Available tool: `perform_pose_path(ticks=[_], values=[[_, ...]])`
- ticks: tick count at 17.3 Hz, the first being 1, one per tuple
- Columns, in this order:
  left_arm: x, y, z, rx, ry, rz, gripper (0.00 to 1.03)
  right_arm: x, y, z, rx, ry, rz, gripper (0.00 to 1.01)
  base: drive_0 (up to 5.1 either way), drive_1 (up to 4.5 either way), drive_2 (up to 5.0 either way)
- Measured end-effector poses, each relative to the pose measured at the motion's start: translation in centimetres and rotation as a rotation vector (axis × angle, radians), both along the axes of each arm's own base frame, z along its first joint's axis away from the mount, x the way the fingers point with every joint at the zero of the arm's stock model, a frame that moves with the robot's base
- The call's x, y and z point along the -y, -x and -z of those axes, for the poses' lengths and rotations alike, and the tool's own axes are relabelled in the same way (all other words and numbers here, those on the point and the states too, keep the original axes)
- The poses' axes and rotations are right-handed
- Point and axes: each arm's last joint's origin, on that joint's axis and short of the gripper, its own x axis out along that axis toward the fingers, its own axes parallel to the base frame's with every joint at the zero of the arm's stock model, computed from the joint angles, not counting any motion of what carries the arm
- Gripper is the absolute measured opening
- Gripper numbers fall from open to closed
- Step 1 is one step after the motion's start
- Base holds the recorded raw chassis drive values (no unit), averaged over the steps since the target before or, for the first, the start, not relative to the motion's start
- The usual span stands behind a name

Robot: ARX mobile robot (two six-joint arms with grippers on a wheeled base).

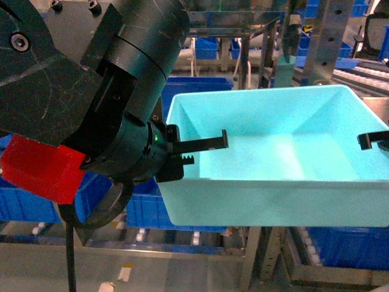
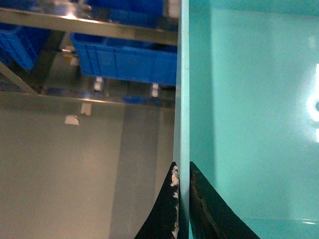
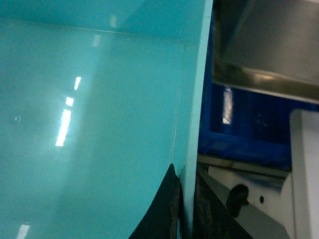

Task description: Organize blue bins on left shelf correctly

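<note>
Pale turquoise plastic fills the centre of the head view: the turquoise tub (image 1: 273,152) hangs in the air between your two arms, above and in front of the royal-blue crates (image 1: 152,210) on the steel shelf (image 1: 182,243). At 9 o'clock on the tub, the left gripper (image 1: 203,152) clamps the short side wall, one finger inside the tub and one outside; the left wrist view shows both dark fingers (image 2: 164,209) pressed against that wall. At 3 o'clock, the right gripper (image 1: 374,140) pinches the opposite wall the same way, as the right wrist view confirms (image 3: 182,209). The tub is empty, so judge it light; its walls look thin, smooth and glossy, hence likely to flex and slip under a pinch. Hold it by both short walls near the rim, as now, and keep both arms level. A red block (image 1: 39,167) sits at 8 o'clock on the left arm.
</note>
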Motion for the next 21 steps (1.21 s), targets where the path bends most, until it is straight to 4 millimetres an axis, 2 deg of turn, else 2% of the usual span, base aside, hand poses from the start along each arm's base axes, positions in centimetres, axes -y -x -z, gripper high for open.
perform_pose_path(ticks=[12,16,21], values=[[-0.22,-0.12,0.0,-0.002,0.004,-0.005,0.02,-0.26,-0.2,-0.1,0.003,-0.004,-0.017,0.02,-4.3,4.18,0.2],[-0.53,-0.25,0.03,-0.005,0.001,-0.014,0.02,-0.51,-0.2,-0.13,0.006,-0.005,-0.025,0.02,0.0,0.0,0.0],[-0.13,-0.08,0.0,-0.002,0.006,-0.001,0.02,-0.06,-0.2,-0.09,0.002,-0.004,-0.012,0.02,-3.4,4.86,-1.4]])
